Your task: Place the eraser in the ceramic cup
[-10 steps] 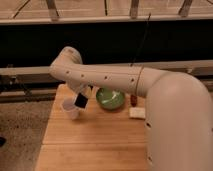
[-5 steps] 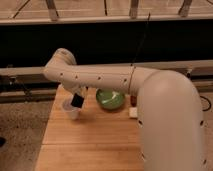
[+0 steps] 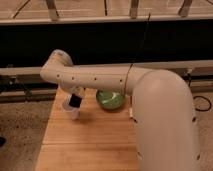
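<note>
The white ceramic cup [image 3: 70,108] stands on the left part of the wooden table [image 3: 85,145]. My gripper [image 3: 76,98] hangs right over the cup's rim at the end of the long white arm. A small black eraser [image 3: 75,101] shows between the gripper and the cup's mouth, its lower end at or inside the rim.
A green bowl [image 3: 110,99] sits on the table to the right of the cup. My arm's large white body [image 3: 165,125] covers the table's right side. A dark rail and window wall run behind the table. Speckled floor lies to the left.
The arm has swung further left and the gripper with the black eraser has come down over the cup's mouth.
</note>
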`<state>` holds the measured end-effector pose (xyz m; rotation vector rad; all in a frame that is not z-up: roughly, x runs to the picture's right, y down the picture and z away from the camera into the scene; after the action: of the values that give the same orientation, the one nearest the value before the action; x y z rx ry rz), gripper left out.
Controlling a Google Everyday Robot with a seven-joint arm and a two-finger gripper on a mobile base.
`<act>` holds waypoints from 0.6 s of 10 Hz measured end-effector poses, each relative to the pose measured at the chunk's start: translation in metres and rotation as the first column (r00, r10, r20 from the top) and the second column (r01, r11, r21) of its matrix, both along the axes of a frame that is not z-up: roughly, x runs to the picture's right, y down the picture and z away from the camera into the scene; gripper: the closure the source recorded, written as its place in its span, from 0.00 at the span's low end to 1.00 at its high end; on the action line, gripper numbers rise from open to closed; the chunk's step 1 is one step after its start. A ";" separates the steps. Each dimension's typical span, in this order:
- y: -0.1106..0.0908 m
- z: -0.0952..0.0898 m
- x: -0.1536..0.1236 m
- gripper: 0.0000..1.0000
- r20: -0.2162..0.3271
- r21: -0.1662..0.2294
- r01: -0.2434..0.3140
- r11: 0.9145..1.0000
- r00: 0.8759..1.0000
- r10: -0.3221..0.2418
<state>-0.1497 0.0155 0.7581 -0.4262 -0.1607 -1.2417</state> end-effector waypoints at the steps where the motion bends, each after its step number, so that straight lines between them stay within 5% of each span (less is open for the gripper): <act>1: 0.000 0.001 -0.001 1.00 0.000 0.003 0.004 1.000 1.000 -0.004; 6: -0.001 0.005 -0.007 1.00 0.002 0.025 0.008 1.000 1.000 -0.009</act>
<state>-0.1565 0.0145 0.7626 -0.4041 -0.1447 -1.2513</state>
